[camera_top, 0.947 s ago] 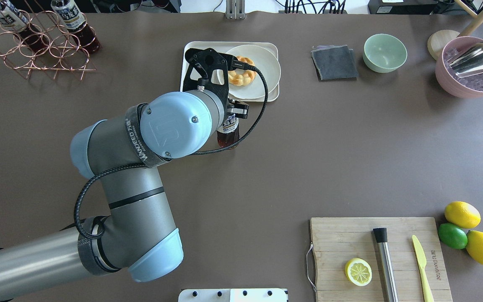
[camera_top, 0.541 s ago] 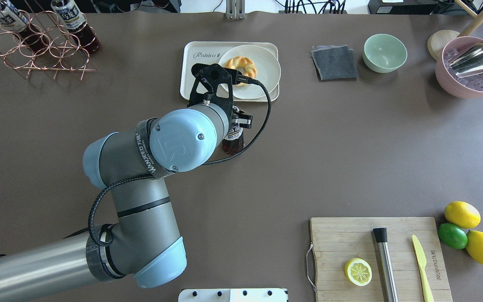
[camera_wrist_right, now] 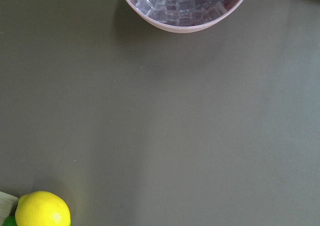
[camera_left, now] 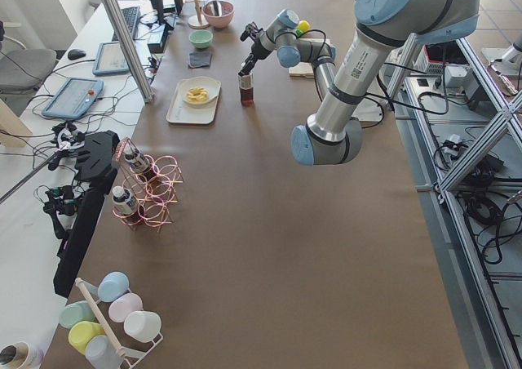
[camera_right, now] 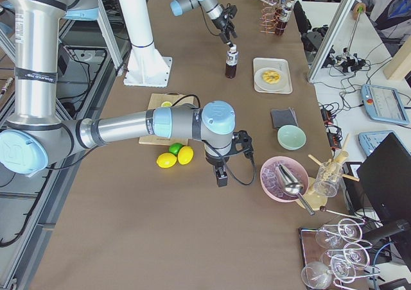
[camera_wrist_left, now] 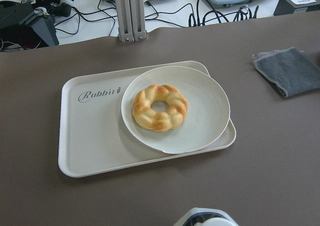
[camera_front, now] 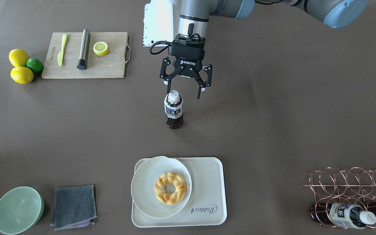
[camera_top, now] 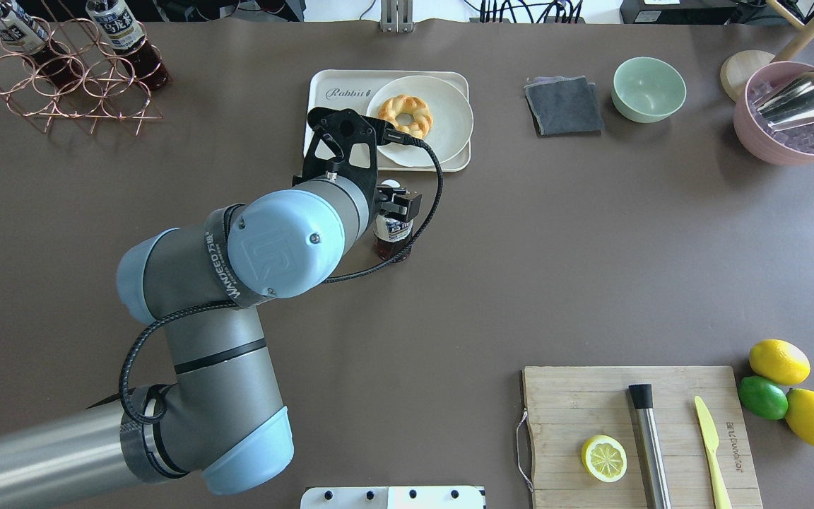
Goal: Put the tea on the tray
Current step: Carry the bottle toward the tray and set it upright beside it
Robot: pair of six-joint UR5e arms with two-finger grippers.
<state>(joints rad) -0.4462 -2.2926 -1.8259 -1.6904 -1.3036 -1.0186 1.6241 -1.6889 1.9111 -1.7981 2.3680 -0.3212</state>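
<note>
Writing read:
- Grey script "Rabbit" in one corner of the cream-white rectangular plastic tray.
- White "ROBOTIQ" on the body of the left gripper.
- Characters on the white-and-blue label of the small clear plastic tea bottle (dark brown liquid, white cap): too small to read.
- Print on the yellow-green plastic knife: not legible.

Tea bottle: upright on the brown table, apart from the tray and not on it.

Left gripper: jaws spread wide right by the cap, which sits nearer one finger. Contact cannot be told.

Right gripper: over the table between the lemons and the pink bowl of ice cubes. It shows only from the side, so whether its claw is apart or together cannot be told.

Room:
- The round white plate covers the tray's half away from the script and overhangs the rim.
- The script half of the tray floor is uncovered.
- A band of table lies between bottle and tray rim.

Counts:
- Tea bottles: 3 (1 on the table, 2 in the copper wire rack).
- Ring pastry: 1, on the plate.
- Whole lemons: 2.
- Lime: 1.
- Lemon half: 1, on the wooden cutting board.
- Steel bar: 1.
- Green bowl: 1.
- Grey cloth: 1.
</note>
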